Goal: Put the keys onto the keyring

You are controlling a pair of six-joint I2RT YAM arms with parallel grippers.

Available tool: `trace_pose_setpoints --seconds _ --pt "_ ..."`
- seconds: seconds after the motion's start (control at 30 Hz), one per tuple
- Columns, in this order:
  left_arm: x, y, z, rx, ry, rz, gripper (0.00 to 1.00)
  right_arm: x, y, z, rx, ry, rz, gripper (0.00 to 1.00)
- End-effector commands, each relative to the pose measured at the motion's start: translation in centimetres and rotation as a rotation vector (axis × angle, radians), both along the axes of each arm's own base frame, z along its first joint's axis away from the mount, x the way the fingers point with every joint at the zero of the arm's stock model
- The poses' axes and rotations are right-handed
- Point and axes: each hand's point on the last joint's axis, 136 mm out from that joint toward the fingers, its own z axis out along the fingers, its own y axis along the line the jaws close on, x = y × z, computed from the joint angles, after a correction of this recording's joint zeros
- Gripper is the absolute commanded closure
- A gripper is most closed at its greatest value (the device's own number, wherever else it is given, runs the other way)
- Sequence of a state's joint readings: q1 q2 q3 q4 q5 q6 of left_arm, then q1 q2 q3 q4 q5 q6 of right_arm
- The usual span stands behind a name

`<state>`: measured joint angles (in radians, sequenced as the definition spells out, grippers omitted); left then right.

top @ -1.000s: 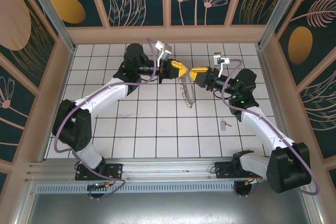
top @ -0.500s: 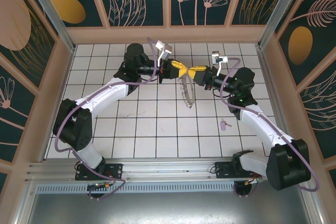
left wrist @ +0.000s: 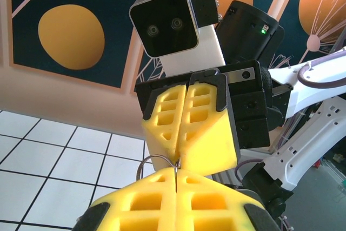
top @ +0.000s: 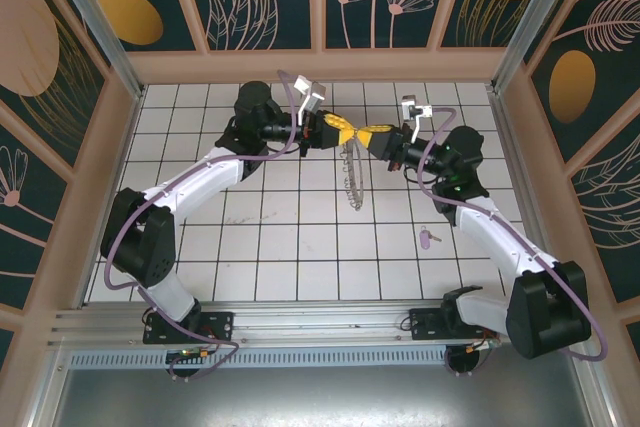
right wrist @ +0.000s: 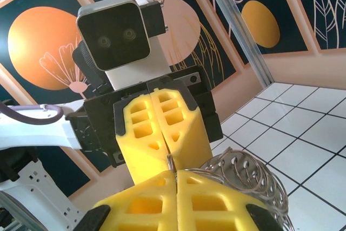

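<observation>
Keyring hangs straighter than before, L gripper & R gripper clenched on it.

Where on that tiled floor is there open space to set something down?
The widest bare patch is the near-centre tiles of the table, between the two arms, nearer than the hanging keyring and left of the key. It is crowded at the back middle, where the left gripper and right gripper meet.

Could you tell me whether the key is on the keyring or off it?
Off. The key lies alone on the white tiles, apart from the keyring, which hangs from the shut left gripper and right gripper.
</observation>
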<state>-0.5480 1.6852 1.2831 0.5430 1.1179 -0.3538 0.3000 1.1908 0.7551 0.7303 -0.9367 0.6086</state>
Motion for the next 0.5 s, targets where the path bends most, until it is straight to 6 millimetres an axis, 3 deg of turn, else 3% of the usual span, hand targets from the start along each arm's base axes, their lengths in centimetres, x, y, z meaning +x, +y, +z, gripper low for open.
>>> trace_pose_setpoints --seconds 0.0,0.13,0.23,0.47 --pt "-0.23 -0.17 1.49 -0.037 -0.054 -0.024 1.0 -0.55 0.48 2.55 0.022 -0.097 0.027 0.89" --pt "-0.19 -0.17 1.53 -0.039 -0.052 -0.023 1.0 -0.42 0.52 2.55 0.022 -0.097 0.025 0.79" --pt "-0.15 -0.17 1.51 -0.039 -0.05 -0.022 1.0 -0.31 0.55 2.42 0.02 -0.095 0.023 0.78" --pt "-0.12 -0.18 1.68 -0.043 -0.053 -0.019 1.0 -0.14 0.56 1.99 0.011 -0.091 0.018 0.99"
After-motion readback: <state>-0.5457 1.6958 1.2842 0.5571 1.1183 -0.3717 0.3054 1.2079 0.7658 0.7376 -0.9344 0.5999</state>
